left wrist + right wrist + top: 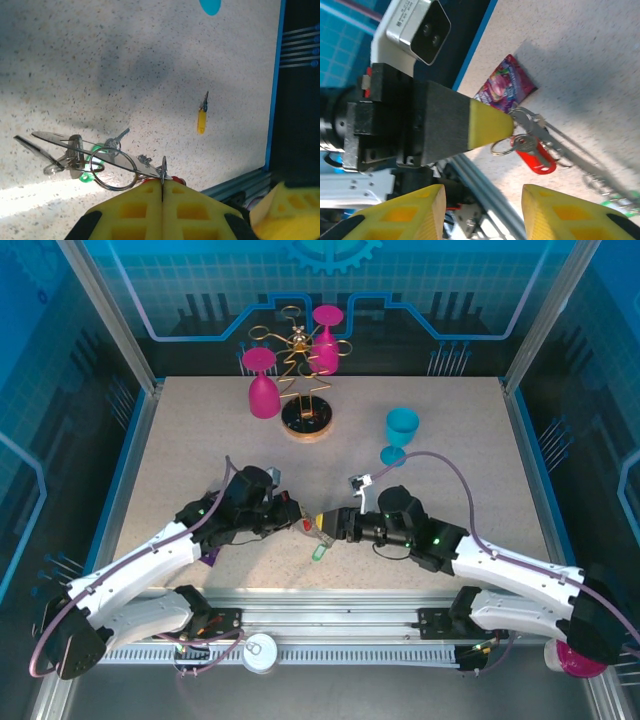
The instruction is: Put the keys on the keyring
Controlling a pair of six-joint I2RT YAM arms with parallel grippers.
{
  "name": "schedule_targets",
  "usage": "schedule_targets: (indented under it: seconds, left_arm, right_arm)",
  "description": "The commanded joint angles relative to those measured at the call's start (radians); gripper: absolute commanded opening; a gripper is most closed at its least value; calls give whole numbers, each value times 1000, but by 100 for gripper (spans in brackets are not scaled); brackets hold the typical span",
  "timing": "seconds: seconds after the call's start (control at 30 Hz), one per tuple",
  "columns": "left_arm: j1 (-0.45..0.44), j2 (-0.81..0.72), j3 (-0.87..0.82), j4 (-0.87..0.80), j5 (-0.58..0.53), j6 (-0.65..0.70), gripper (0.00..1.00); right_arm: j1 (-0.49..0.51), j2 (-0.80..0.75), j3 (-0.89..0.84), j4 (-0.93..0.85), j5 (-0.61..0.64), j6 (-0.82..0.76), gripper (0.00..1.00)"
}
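My left gripper (162, 187) is shut on the keyring (75, 142), pinching a thin ring of it between the yellow fingertips. The grey metal loop reaches left above the table, with a green tag (92, 161) and a small ring (113, 167) on it. In the right wrist view the red key (536, 156) hangs from a small ring right at the left fingertip (490, 127). The yellow key (201, 120) lies alone on the table further right. My right gripper (480, 202) is open, a short way off the red key and touching nothing. From above, both grippers (300, 518) (328, 524) meet over the keyring (319, 538).
A purple snack packet (504, 89) lies behind the left gripper, near the table's front edge (235, 182). A teal cup (401, 432) stands at the right rear. A wire rack (305, 390) with two pink glasses stands at the back middle.
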Motion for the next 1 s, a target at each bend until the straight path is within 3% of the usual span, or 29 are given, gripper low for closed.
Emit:
schedule_targets:
  seconds: [0.0, 0.23, 0.4, 0.97]
  left_arm:
    - [-12, -4, 8, 2, -33, -114, 0]
    - [-25, 8, 12, 6, -33, -140, 0]
    - [-30, 3, 8, 6, -35, -141, 0]
    - [-43, -22, -21, 42, -41, -146, 0]
  right_arm:
    - [47, 25, 5, 125, 102, 240, 45]
    - [62, 72, 88, -136, 191, 420, 44]
    - [60, 80, 90, -125, 232, 468, 40]
    - [53, 188, 96, 3, 159, 546, 37]
